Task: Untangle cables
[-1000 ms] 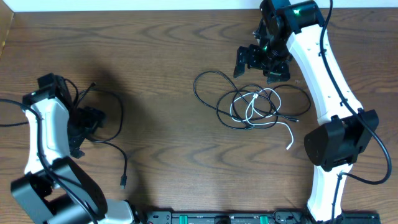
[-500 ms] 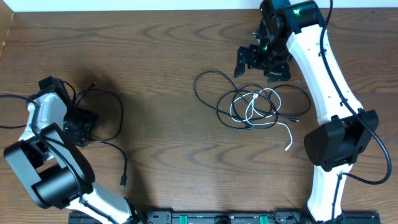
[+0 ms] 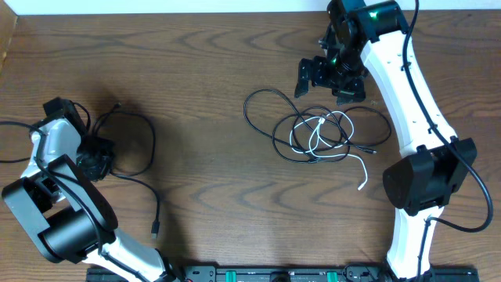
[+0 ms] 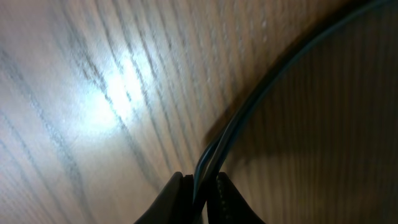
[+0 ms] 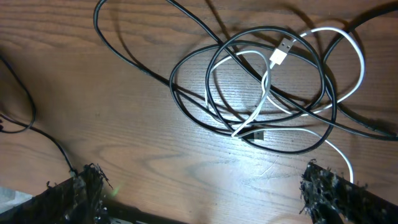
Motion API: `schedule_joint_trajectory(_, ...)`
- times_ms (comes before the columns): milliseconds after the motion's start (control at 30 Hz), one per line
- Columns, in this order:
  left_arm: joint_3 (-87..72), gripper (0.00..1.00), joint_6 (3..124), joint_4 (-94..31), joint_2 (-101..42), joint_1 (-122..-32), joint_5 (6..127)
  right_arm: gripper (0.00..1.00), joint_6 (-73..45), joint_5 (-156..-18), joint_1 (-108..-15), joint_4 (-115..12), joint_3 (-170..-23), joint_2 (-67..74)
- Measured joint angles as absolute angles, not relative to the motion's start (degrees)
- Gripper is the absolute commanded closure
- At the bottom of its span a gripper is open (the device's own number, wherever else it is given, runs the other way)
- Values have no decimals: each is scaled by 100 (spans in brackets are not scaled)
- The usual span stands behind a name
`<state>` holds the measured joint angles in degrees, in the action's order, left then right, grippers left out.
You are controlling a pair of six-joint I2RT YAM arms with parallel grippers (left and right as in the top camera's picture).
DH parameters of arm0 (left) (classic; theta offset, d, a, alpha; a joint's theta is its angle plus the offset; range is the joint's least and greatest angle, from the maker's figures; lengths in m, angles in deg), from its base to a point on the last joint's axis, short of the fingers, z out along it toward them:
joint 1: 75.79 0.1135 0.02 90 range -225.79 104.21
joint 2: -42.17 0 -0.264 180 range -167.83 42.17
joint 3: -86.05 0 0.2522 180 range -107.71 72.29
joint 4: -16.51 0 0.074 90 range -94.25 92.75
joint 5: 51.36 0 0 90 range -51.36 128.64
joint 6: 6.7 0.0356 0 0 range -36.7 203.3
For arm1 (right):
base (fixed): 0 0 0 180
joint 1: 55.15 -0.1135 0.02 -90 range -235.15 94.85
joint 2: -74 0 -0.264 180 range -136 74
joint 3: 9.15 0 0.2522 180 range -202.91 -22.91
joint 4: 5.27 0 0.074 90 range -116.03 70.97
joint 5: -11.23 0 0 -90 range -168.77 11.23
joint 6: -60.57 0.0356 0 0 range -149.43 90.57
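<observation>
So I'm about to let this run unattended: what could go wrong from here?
The left tool pinches two strands of the black cable at once; pulling might drag a loop rather than one end. The right tool hangs open above where the white cable threads through black loops; closing there could catch both.

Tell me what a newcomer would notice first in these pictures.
The knot of black and white cables, right of the table's centre, draws the eye first, with the right gripper hovering open at its far side. At the far left, the left gripper is pinched shut on a separate black cable, whose loop lies on the wood.
</observation>
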<state>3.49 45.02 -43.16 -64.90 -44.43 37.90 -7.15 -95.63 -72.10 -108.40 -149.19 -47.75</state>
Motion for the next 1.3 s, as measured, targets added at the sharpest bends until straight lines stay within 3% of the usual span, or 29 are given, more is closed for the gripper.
schedule_joint_trajectory(100, 349, 56, 4561, -4227, -6490, -4443, 3745, 1, -715, -9563, -7210, -10840, -14919, -4775)
schedule_joint_trajectory(200, 349, 48, 4570, -4183, -6490, -4443, 3640, 1, -715, -9563, -7210, -10840, -14919, -4775)
schedule_joint_trajectory(800, 847, 48, 4670, -3416, -6485, -4443, 3377, 1, -715, -9563, -7210, -10842, -14919, -4775)
schedule_joint_trajectory(867, 852, 53, 4705, -3403, -6485, -4443, 3380, 1, -715, -9563, -7210, -10842, -14919, -4775)
schedule_joint_trajectory(1133, 909, 92, 4758, -3180, -6485, -4445, 3404, 1, -715, -9563, -7210, -10842, -14919, -4775)
schedule_joint_trajectory(1300, 981, 93, 5044, -2911, -6455, -4448, 3393, 1, -715, -9563, -7208, -10840, -14919, -4775)
